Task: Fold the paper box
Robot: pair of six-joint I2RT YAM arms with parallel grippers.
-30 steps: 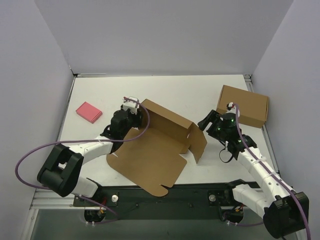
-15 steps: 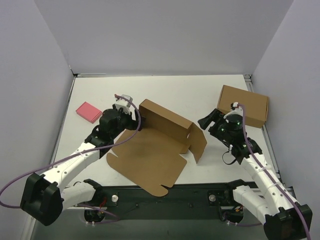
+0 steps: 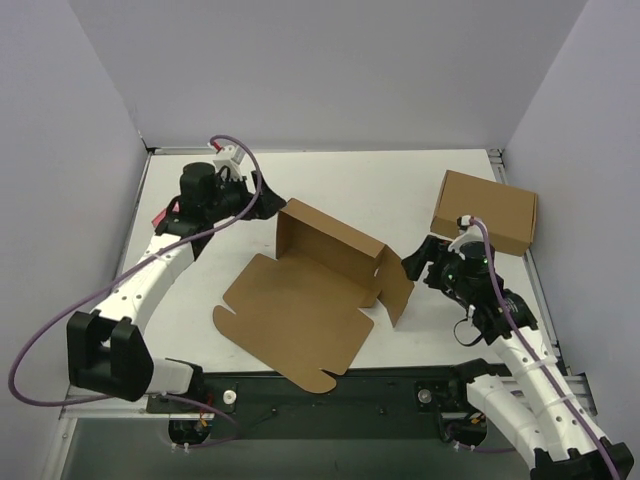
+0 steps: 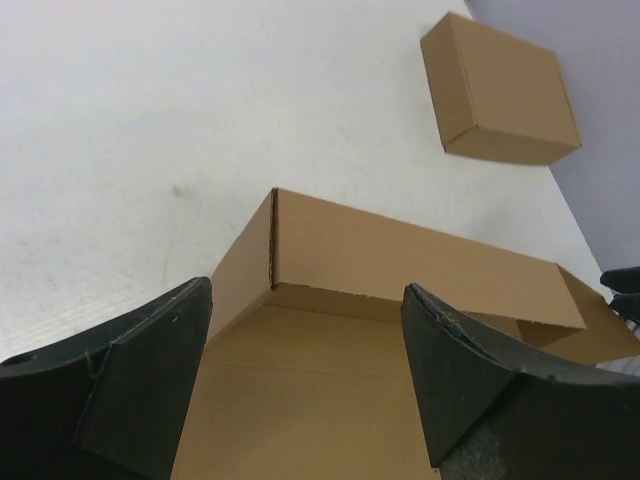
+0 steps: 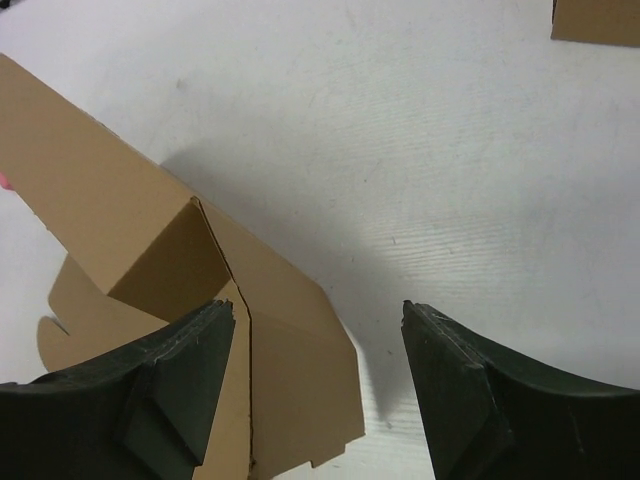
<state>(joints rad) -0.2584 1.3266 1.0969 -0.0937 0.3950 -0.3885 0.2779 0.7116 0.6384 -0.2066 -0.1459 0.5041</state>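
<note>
The white table point(image 3: 400, 190) is occupied at frame centre by the paper box point(image 3: 300, 310), partly folded: rear and right walls are raised, and the front panel is laid flat. A closed cardboard box point(image 3: 485, 212) is placed at upper right. The left gripper point(image 3: 262, 207) is held wide open and empty near the paper box's upper-left corner. The right gripper point(image 3: 413, 262) is likewise spread, empty, beside the right flap.

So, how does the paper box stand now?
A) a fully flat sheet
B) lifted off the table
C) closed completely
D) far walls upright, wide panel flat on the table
D: the paper box has its far walls standing while its wide panel lies flat on the table.
</note>
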